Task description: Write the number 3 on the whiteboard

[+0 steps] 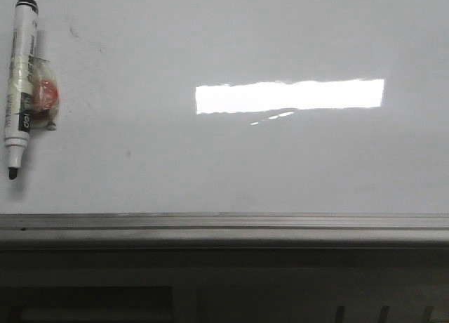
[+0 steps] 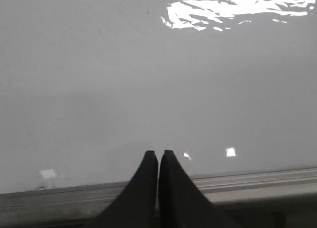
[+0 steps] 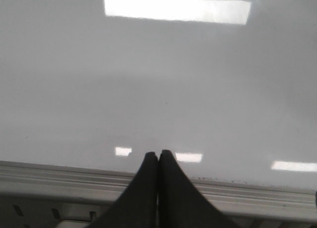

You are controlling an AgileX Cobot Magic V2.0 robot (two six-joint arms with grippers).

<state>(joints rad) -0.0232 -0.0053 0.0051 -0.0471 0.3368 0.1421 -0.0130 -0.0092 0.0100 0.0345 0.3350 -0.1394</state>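
The marker pen lies at the far left of the front view on the whiteboard, its long axis running up and down the frame, uncapped tip toward the grey edge rail. Both the left tool and the right tool are pressed together, empty, hovering above the rail. No number 3 is drawn yet; by the pen's side, the left arm is probably nearer.

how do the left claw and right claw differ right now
Barely. The left claw hangs over whiteboard showing a broken, rippled light reflection; the right claw faces a clean rectangular one. The edge rail slants slightly up to the right under the left claw and slightly down to the right under the right. Both are shut, empty, dark, near the rail.
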